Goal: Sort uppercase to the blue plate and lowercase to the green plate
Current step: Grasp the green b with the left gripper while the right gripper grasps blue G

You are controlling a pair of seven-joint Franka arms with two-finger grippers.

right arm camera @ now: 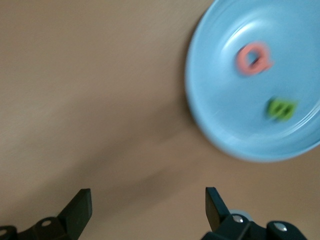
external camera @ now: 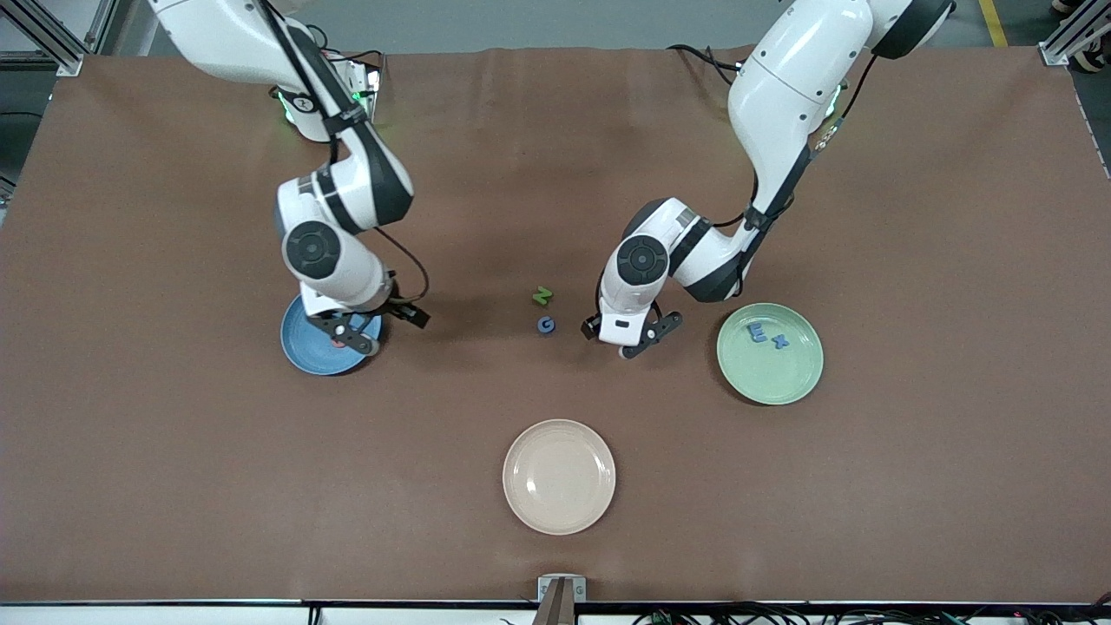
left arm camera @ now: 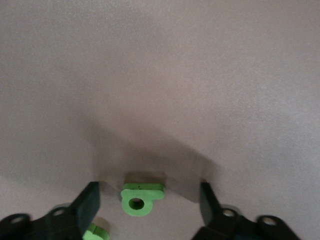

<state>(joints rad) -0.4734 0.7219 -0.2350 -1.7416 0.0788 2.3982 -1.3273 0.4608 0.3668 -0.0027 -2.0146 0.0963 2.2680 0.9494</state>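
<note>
My right gripper (external camera: pixel 351 334) moves wide and empty beside the blue plate (external camera: pixel 299 351), where Q (right arm camera: pixel 254 58) and B (right arm camera: pixel 281 108) lie. N (external camera: pixel 542 296) and G (external camera: pixel 545 325) wait between my grippers. My left gripper (external camera: pixel 647 337) stands open around the 9-like letter (left arm camera: pixel 140 198), unlifted, beside the green plate (external camera: pixel 794 386) holding m (external camera: pixel 758 332) and x (external camera: pixel 781 342).

The left gripper (left arm camera: pixel 150 202) hangs low over the brown table (left arm camera: pixel 160 75), its 2 dark fingers (left arm camera: pixel 87 205) spread apart. A green 9-like letter (left arm camera: pixel 141 198) lies between them, untouched. Another green piece (left arm camera: pixel 97 233) peeks beside 1 finger.
</note>
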